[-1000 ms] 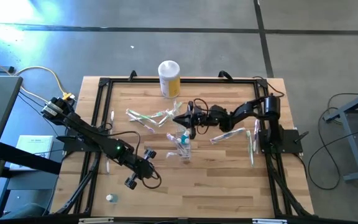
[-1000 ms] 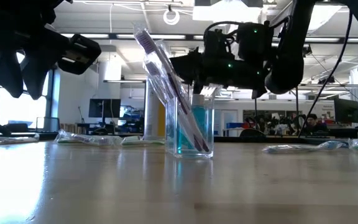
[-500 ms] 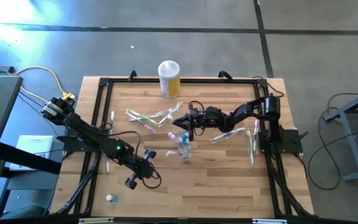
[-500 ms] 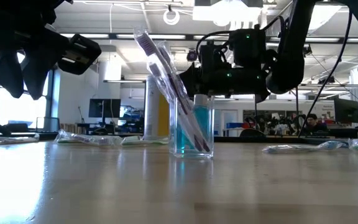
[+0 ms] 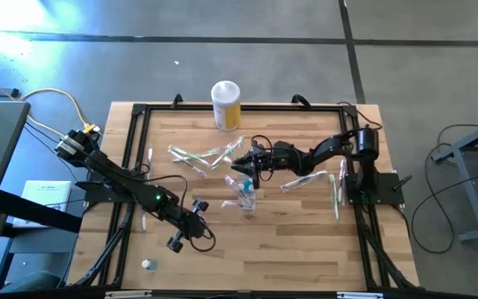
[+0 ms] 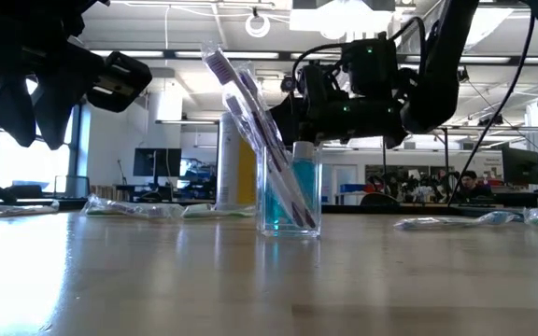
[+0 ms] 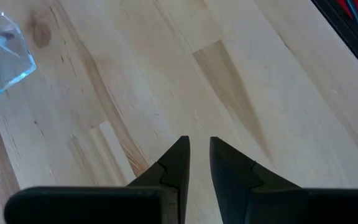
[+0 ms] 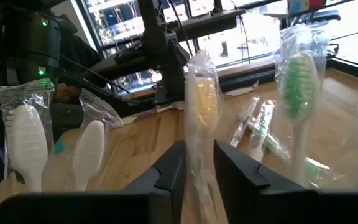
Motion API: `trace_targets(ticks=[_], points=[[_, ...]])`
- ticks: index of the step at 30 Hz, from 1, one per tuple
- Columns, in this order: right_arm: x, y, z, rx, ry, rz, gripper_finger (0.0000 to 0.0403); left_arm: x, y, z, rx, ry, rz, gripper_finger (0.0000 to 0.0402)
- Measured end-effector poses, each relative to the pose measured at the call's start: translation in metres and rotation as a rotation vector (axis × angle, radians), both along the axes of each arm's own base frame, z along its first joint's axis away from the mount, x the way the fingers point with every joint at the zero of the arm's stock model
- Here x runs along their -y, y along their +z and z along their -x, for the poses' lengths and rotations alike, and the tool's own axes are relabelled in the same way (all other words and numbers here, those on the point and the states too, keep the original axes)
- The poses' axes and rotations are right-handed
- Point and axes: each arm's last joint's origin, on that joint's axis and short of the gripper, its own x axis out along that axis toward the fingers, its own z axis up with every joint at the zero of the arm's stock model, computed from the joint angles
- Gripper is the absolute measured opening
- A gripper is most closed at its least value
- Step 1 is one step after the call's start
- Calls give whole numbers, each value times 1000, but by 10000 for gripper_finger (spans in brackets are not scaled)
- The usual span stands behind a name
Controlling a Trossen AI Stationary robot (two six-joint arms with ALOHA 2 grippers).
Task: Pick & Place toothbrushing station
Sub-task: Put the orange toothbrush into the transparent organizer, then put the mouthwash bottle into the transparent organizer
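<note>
The wooden counter (image 5: 289,237) carries loose wrapped toothbrushes behind and beside the right pincer (image 5: 241,165). Directly beneath it stands the clear cup (image 6: 290,189), brushes already leaning inside. Its fingers, narrowly apart, straddle a yellow wrapped toothbrush (image 8: 202,109) over the rim. Released off-centre, this brush could miss or tip the cup. The right arm stretches low across; the left pincer (image 7: 196,163), nearly closed and empty, waits well away.
</note>
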Motion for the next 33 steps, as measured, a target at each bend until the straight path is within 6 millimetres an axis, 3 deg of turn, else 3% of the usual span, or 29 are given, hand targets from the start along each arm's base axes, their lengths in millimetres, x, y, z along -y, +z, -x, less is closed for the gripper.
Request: trace_targets(ticks=[6,12,18,23,28,33], points=[[-1,12,4,-63,7,53,140,2,3,-3,-12,127,116,58],[-3,24,10,-132,42,88,182,2,3,-3,-20,143,126,58],[-4,40,19,-183,4,121,180,2,3,-3,-12,144,129,58],[-12,67,30,-166,22,174,171,1,2,-8,-7,152,134,58],[-29,90,41,-134,69,210,170,-4,19,-7,-155,234,66,58],[-47,96,43,-119,127,215,169,-3,36,-7,-215,333,100,58]])
